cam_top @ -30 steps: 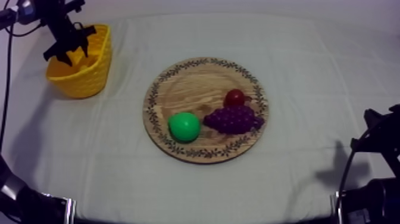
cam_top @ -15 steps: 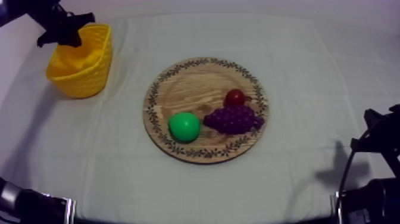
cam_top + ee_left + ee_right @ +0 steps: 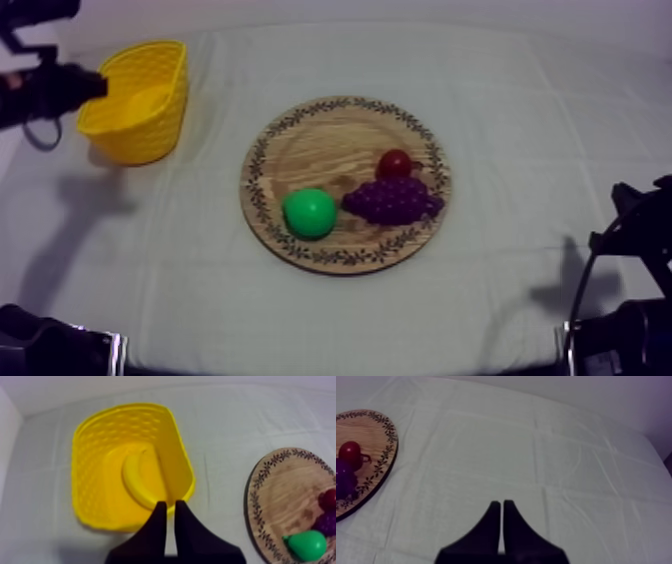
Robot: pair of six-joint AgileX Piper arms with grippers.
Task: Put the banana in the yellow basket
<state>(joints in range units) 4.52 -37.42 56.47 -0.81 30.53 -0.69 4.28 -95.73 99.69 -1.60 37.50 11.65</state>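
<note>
Board, grapes, small red fruit cut off by picture edge, left wrist view.

left end effector fingers together, empty; right end effector likewise.

Banana lying curved inside yellow basket, apart from wooden board.

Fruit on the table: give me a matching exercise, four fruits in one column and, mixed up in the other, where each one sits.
Column one
1. banana
2. pear
3. grapes
4. small red fruit

Column two
A. on the board, just behind the grapes in the top view
B. lying in the yellow basket
C. on the board, left of the grapes in the top view
D. on the board, between the pear and the right rim

Pairs: 1-B, 2-C, 3-D, 4-A
</note>
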